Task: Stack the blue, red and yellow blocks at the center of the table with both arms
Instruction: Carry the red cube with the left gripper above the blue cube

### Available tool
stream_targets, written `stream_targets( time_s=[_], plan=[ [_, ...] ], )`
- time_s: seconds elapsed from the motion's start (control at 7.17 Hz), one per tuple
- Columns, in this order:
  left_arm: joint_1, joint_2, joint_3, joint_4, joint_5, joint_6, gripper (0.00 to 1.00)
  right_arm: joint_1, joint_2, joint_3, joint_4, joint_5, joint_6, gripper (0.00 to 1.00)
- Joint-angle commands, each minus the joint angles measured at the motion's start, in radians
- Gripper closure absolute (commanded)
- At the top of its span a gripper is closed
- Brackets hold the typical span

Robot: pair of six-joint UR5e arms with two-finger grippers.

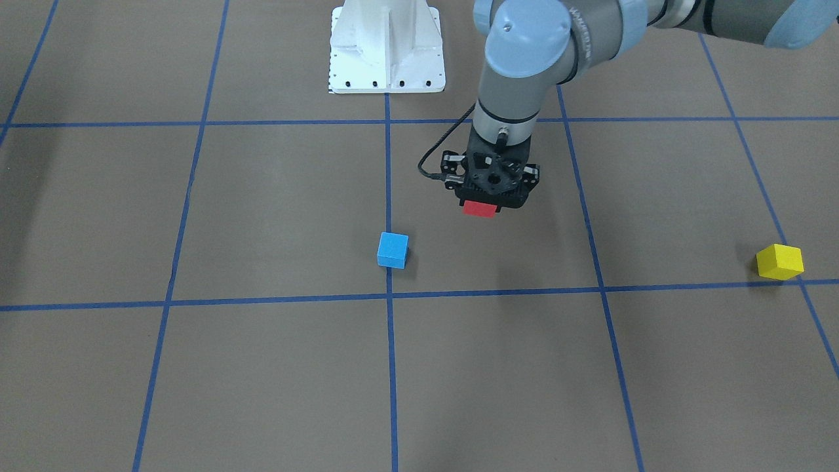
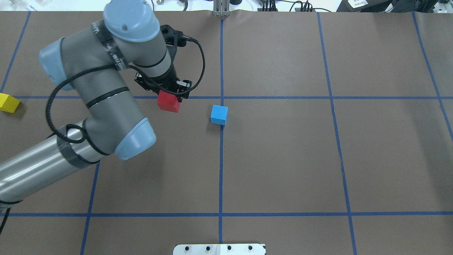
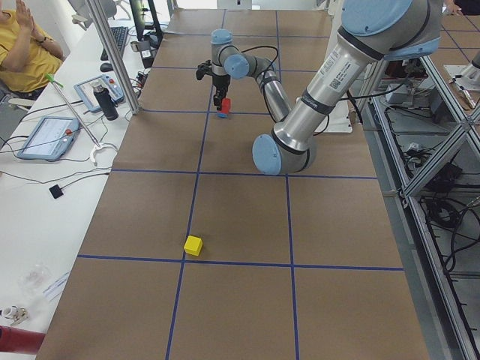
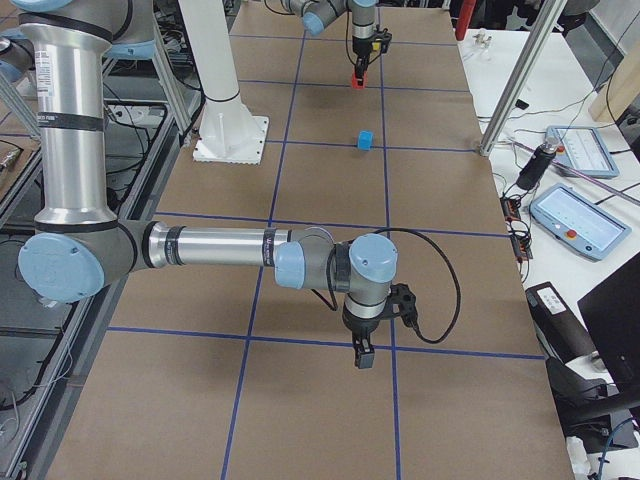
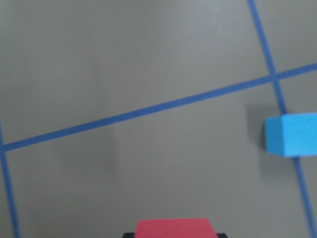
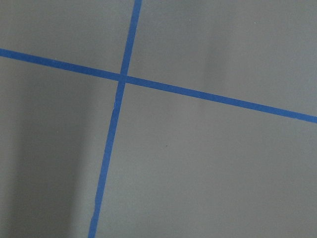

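My left gripper is shut on the red block and holds it above the table, to the left of the blue block in the overhead view. The red block also shows in the front view and at the bottom of the left wrist view. The blue block sits on a tape line near the table's center, alone. The yellow block lies at the far left edge. My right gripper shows only in the exterior right view, low over bare table; I cannot tell whether it is open or shut.
The table is brown paper with a blue tape grid. The white robot base stands at the table's near edge. Tablets and cables lie on side benches beyond the table. A person in yellow sits at the far bench.
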Motion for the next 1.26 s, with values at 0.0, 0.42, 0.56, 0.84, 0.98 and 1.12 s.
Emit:
stream_targets(
  time_s=[0.0, 0.42, 0.56, 0.84, 0.98, 1.12],
  plan=[
    [0.041, -0.173, 0.221, -0.046, 0.000, -0.059, 1.00, 0.000, 0.002, 0.003, 0.000, 0.002, 0.000, 0.00],
    [0.095, -0.228, 0.422, -0.213, 0.050, -0.068, 1.00, 0.000, 0.002, 0.003, 0.000, 0.002, 0.000, 0.00],
    [0.118, -0.230, 0.435, -0.224, 0.069, -0.068, 1.00, -0.002, 0.003, 0.003, 0.000, 0.002, 0.000, 0.00],
    [0.127, -0.227, 0.432, -0.223, 0.069, -0.067, 1.00, 0.000, 0.003, 0.003, 0.000, 0.007, 0.000, 0.00],
    [0.127, -0.227, 0.432, -0.223, 0.069, -0.065, 1.00, 0.000, 0.003, 0.005, 0.000, 0.007, 0.000, 0.00],
    [0.126, -0.227, 0.430, -0.224, 0.069, -0.061, 1.00, 0.000, 0.003, 0.003, 0.000, 0.007, 0.000, 0.00]
  ],
)
